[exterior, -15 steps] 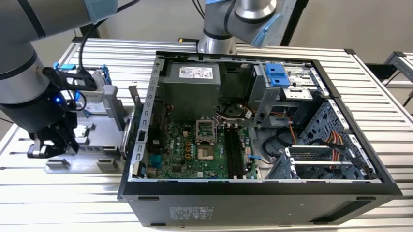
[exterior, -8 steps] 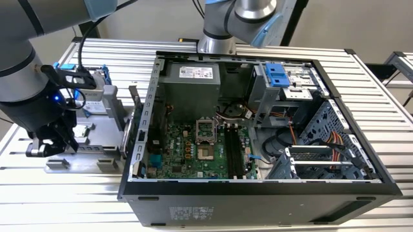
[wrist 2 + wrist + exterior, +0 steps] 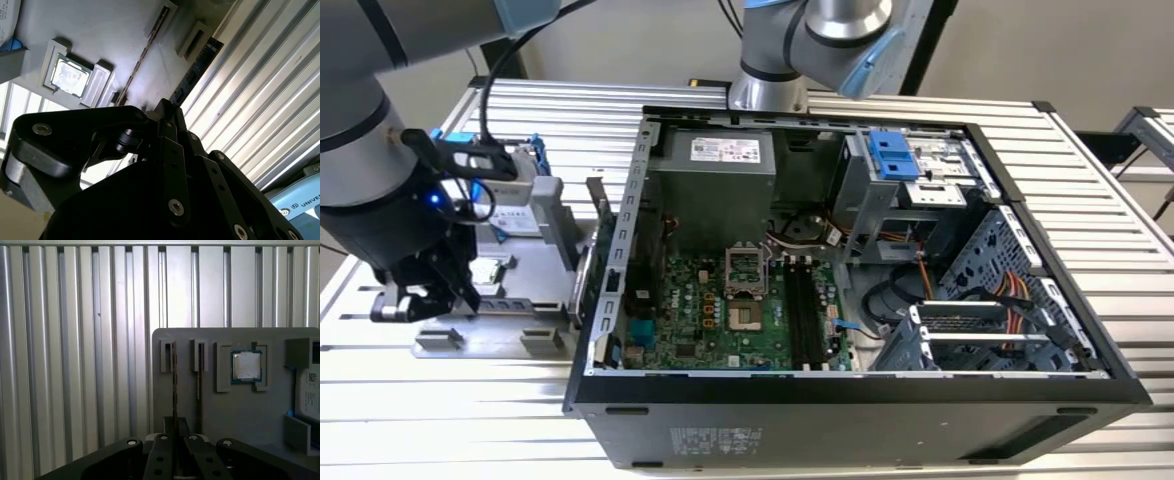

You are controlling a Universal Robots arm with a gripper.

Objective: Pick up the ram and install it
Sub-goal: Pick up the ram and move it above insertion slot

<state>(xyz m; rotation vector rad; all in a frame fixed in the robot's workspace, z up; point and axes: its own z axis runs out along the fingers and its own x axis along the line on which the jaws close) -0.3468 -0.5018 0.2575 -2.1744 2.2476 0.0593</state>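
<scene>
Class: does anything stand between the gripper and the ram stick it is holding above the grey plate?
Nothing visible does. In the first wrist view the gripper already holds the edge-on ram above the grey plate. The second stick and the processor sit off to one side.

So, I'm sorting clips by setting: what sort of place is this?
Probably a robotics lab bench for PC assembly: open computer case on a ribbed metal table, robot arm, tray holding a CPU.
</scene>
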